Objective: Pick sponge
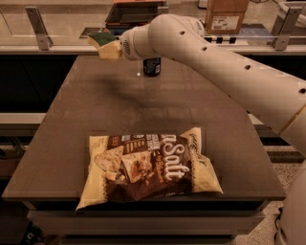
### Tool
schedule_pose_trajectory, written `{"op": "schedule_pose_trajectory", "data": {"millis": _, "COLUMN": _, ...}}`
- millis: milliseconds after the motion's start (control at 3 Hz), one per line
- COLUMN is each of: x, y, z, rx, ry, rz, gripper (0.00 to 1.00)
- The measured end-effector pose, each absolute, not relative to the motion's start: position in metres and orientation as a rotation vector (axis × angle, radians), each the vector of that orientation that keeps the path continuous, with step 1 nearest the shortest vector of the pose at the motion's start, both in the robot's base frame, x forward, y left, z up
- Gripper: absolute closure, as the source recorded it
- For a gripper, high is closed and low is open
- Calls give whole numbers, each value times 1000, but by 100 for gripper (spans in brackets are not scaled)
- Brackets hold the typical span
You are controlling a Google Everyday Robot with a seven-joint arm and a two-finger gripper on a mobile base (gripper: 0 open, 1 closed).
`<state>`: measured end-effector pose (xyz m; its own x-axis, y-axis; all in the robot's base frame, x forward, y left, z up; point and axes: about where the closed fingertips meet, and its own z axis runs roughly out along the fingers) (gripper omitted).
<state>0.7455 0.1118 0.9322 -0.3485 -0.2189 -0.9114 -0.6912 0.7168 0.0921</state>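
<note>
The sponge [102,39], a small block with a dark green top over pale yellow foam, hangs in the air above the far left part of the table [71,119]. My gripper [110,49] is at the end of the white arm that reaches in from the right. It is shut on the sponge and holds it clear of the tabletop. A faint shadow lies on the table beneath it.
A dark soda can [152,66] stands at the table's far middle, just under the arm. A big brown and cream chip bag [148,165] lies near the front edge. A cardboard box [225,14] and a black tray [136,12] sit on the counter behind.
</note>
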Motion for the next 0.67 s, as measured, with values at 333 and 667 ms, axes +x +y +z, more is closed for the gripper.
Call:
{"op": "schedule_pose_trajectory", "data": {"millis": 333, "x": 745, "y": 99, "z": 952, "rx": -717, "ry": 1866, "rz": 562, "gripper": 100}}
{"op": "schedule_pose_trajectory", "data": {"millis": 667, "x": 739, "y": 90, "z": 973, "rx": -724, "ry": 1821, "rz": 549, "gripper": 100}}
